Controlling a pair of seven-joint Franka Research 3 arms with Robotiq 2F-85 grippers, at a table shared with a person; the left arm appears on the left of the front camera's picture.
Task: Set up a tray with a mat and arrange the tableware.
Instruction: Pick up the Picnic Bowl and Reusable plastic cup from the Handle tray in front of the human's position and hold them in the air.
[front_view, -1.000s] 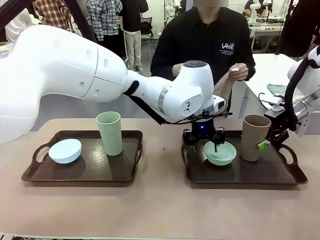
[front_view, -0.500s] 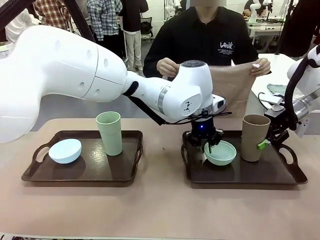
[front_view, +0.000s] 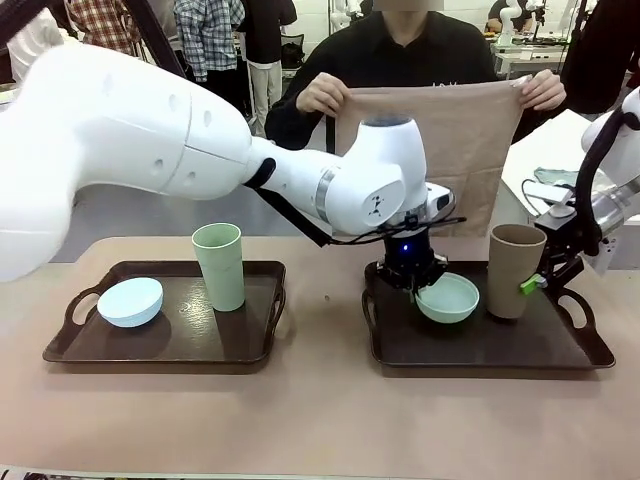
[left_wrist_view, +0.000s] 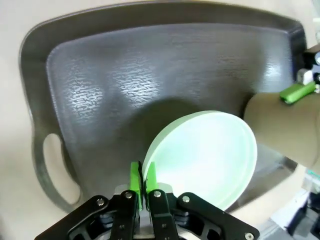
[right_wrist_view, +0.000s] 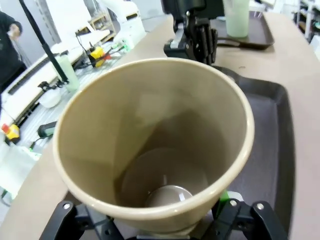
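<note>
1. Left arm reaches across the middle to the right tray. The left gripper is pinched tight on the near rim of the mint green bowl, one green pad on each side of the wall.
2. The bowl hangs tipped over the left half of that tray. Its shadow falls on the tray floor beneath, so it looks clear of the floor.
3. Brown-tan cup stands upright at the right of the same tray, just beside the bowl. The right gripper is at its right wall with a green pad against it. I cannot tell whether the jaws are clamped or slack, nor whether the cup's base rests on the tray.
4. At the far side, the person's hands hold a tan mat spread wide by its top corners, above and behind the right tray.
5. Left tray: pale blue bowl at left, light green cup at right, both standing apart.
6. Step in hand, as I judge it: clearing the right tray so the mat can go in.
7. Next move calls for bowl and cup both to be raised well clear of the tray and kept level. The gap beneath must stay open for the mat before anything is set down again.
</note>
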